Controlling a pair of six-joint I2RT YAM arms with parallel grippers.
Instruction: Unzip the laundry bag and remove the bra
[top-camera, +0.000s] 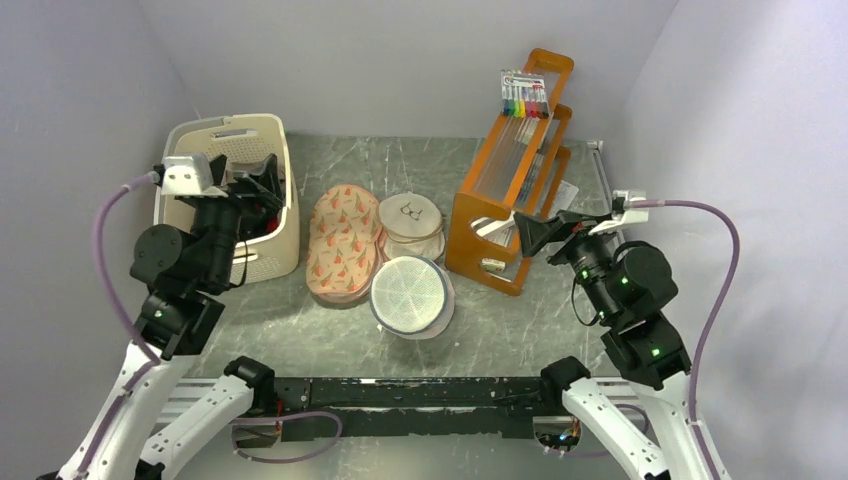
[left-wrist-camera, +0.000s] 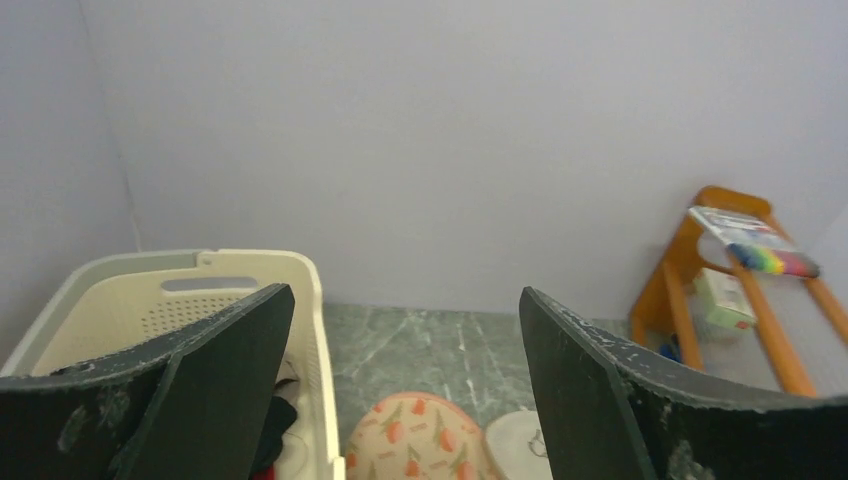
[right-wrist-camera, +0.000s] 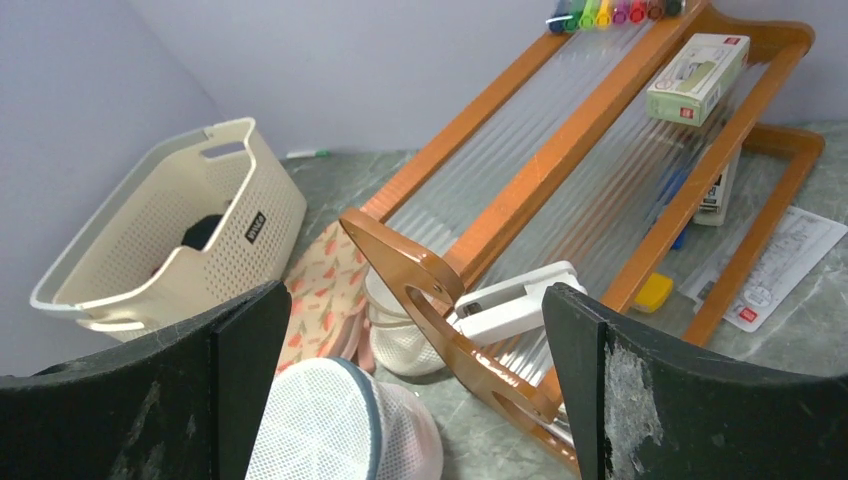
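You have the left gripper and right gripper wide open and empty, so lower 1 to pin the laundry bag, near centre, before working its grey zipper rim.

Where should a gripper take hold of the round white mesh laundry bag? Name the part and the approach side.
Probably best to grip the round white mesh laundry bag at its grey-lavender zipper rim, coming down from above. The bag lies flat and the rim rings its top as a thin edge to pinch. The zipper pull isn't visible.
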